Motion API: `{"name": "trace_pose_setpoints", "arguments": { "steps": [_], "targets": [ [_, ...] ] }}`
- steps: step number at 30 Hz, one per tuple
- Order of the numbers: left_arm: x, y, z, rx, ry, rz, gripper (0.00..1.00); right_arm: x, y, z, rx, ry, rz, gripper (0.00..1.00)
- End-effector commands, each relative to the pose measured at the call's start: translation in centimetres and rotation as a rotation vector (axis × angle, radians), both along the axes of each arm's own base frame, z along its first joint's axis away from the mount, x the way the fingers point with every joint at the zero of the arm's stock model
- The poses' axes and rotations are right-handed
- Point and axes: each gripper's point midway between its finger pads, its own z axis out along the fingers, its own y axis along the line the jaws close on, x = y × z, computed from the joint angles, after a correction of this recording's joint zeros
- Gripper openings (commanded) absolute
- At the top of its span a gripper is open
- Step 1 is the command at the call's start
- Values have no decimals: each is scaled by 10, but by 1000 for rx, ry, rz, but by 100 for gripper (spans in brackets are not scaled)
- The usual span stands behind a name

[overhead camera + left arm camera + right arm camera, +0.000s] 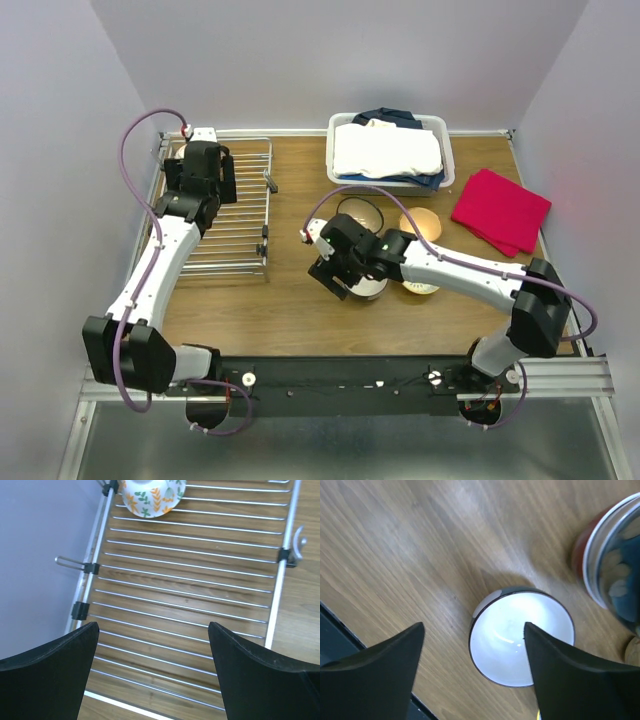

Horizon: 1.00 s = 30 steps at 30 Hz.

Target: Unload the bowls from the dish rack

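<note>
From above, the left claw [203, 170] hangs over the rack [245, 225] at the left of the counter [290, 300]. The right claw [345, 275] sits low among unloaded bowls [358, 212] mid-counter.

Left wrist: jaws wide and empty. One leaf bowl [152, 497] sits at the rack's far end, well ahead of them, likely the next pick.

Right wrist: jaws apart over a white bowl [520, 642] resting on the wood, seemingly set down, near a blue bowl [615, 565].
</note>
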Motion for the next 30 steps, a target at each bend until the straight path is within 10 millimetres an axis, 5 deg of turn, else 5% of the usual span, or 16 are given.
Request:
{"name": "trace_pose_setpoints", "arguments": {
  "steps": [1, 9, 17, 30],
  "targets": [
    [18, 25, 6, 151, 8, 80, 99, 12, 8, 39, 70, -88, -33, 95],
    [69, 35, -20, 234, 82, 133, 99, 46, -6, 63, 154, -150, -176, 100],
    [136, 55, -32, 350, 103, 142, 99, 60, -26, 64, 190, -142, -246, 100],
    [202, 60, -86, 530, 253, -119, 99, 68, -47, 73, 200, -174, -248, 100]
  ]
}}
